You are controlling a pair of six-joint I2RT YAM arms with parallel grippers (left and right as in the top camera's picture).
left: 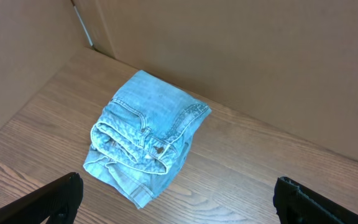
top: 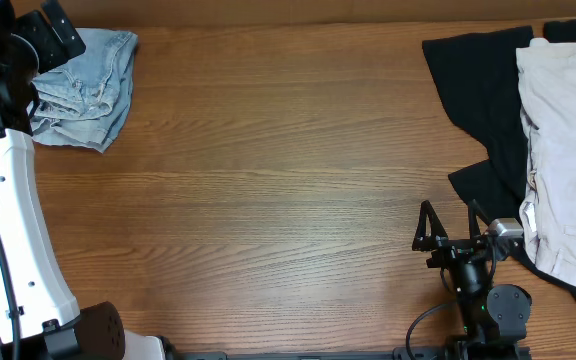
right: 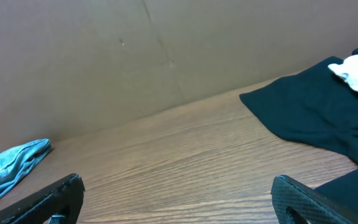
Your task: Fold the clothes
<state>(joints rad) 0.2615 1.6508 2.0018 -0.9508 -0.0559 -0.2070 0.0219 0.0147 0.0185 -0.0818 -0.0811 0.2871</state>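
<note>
The pale denim shorts [left: 145, 134] were seen lying in a compact folded bundle at the far left corner of the wooden table [top: 268, 190], close to the cardboard wall [left: 241, 50]. That garment was judged to be done. The left gripper [left: 178, 199] was held above and just short of the bundle, its fingers spread wide with nothing between them.

At the right end of the table a black garment [top: 478, 90] was spread loosely, with a cream-white garment [top: 568, 150] lying rumpled across it. Neither was folded. The right gripper [right: 178, 200] was set low on the near side of the table, close to these two garments, and was likewise parted and empty.

One garment of the three visible was therefore reckoned finished, and two were left to be folded, as far as could be seen.
</note>
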